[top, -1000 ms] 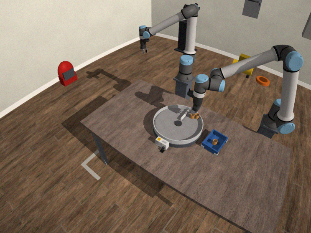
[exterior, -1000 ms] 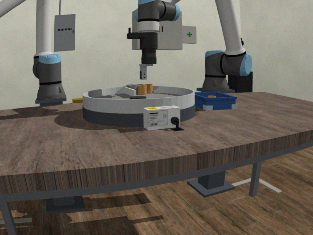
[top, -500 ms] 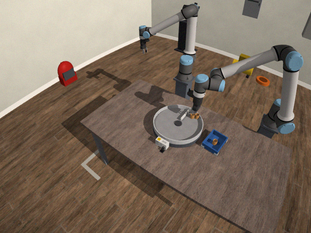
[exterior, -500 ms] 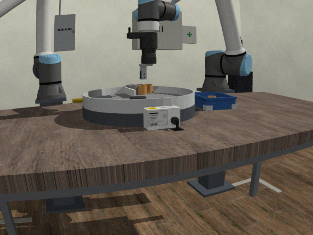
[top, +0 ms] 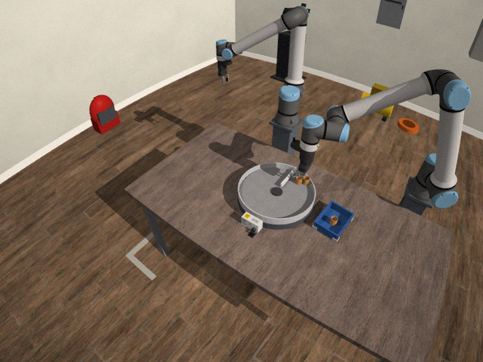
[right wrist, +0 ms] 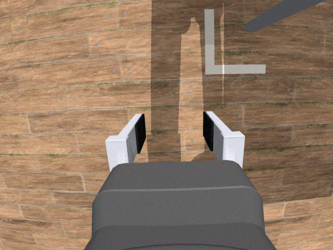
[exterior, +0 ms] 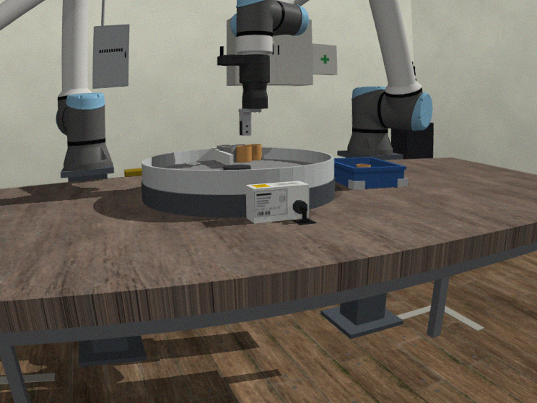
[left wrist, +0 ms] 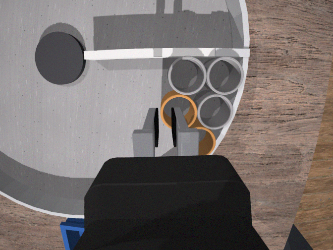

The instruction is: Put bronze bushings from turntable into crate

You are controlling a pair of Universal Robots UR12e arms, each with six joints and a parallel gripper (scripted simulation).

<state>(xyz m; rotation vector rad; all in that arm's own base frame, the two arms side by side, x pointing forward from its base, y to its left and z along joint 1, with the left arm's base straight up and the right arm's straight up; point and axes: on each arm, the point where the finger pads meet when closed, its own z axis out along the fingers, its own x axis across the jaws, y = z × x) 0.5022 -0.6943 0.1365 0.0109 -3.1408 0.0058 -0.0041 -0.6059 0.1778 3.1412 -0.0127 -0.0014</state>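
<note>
Our left gripper [top: 302, 173] [exterior: 245, 122] [left wrist: 165, 119], empty and slightly open, hovers above the bronze bushings [top: 306, 180] [exterior: 243, 154] [left wrist: 192, 114], perhaps to pinch one wall. Our right gripper [top: 224, 78] [right wrist: 174, 124] hangs open, well aside.

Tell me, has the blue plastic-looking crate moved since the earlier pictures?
No. The blue crate sits just as before beside the round grey turntable, same side, same gap.
</note>
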